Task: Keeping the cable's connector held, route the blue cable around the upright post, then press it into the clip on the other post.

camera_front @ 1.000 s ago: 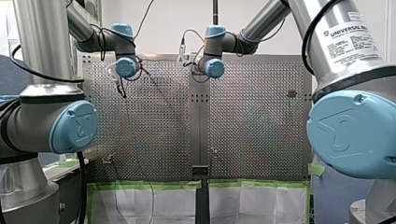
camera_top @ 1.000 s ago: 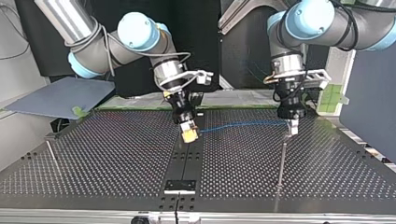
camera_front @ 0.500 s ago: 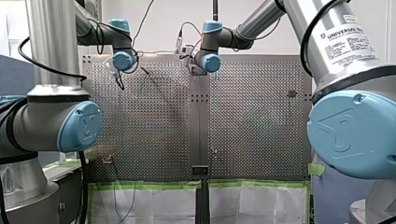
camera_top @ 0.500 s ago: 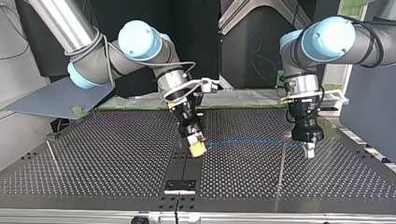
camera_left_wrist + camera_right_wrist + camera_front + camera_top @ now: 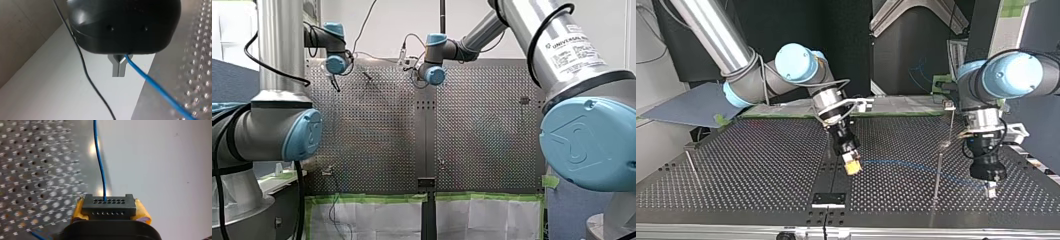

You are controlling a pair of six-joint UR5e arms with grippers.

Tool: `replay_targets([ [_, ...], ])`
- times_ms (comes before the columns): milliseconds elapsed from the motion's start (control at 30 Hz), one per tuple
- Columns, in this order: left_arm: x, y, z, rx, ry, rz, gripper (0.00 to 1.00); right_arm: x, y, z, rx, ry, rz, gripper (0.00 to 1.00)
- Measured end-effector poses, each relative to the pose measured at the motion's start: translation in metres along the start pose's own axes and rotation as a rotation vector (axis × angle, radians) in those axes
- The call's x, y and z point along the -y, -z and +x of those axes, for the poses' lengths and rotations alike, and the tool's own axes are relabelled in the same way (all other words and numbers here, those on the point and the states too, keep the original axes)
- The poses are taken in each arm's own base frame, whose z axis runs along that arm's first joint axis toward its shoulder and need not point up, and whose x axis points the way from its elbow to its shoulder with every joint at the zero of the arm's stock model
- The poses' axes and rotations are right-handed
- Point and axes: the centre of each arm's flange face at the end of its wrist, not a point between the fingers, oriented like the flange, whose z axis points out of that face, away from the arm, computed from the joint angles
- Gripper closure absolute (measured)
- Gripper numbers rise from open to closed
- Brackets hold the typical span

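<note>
In the right wrist view my right gripper (image 5: 109, 207) has its yellow pads (image 5: 78, 210) shut on the black connector (image 5: 109, 204). The blue cable (image 5: 99, 162) leaves the connector's holes and runs ahead. The left wrist view shows my left gripper (image 5: 119, 68) with its metal fingers shut on the blue cable (image 5: 157, 88). In the top view the blue cable (image 5: 916, 167) stretches from my right gripper (image 5: 852, 167) at the middle to my left gripper (image 5: 991, 190) at the right. It crosses a thin upright post (image 5: 938, 172). A second post carrying a clip (image 5: 949, 106) stands behind.
A black plate (image 5: 828, 199) sits at the near middle of the perforated table (image 5: 746, 170). A short post (image 5: 691, 161) stands at the top view's left. A black wire (image 5: 85, 70) hangs beside my left gripper. The table's right edge lies close to my left gripper.
Both grippers have moved toward the top view's near edge. My left gripper also went right, past the thin post, drawing the blue cable across it.
</note>
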Motion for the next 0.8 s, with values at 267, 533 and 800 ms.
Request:
replay_targets([
  [267,-0.034,-0.020,0.019,-0.030,0.003,0.003,1.00,-0.006,0.003,-0.040,0.051,0.003,-0.007,1.00],
  [533,-0.049,-0.021,0.053,-0.094,0.010,-0.006,1.00,-0.009,0.004,-0.050,0.062,0.005,-0.012,1.00],
  [800,-0.047,-0.020,0.064,-0.118,0.029,0.007,1.00,-0.012,0.005,-0.055,0.072,0.006,-0.016,1.00],
])
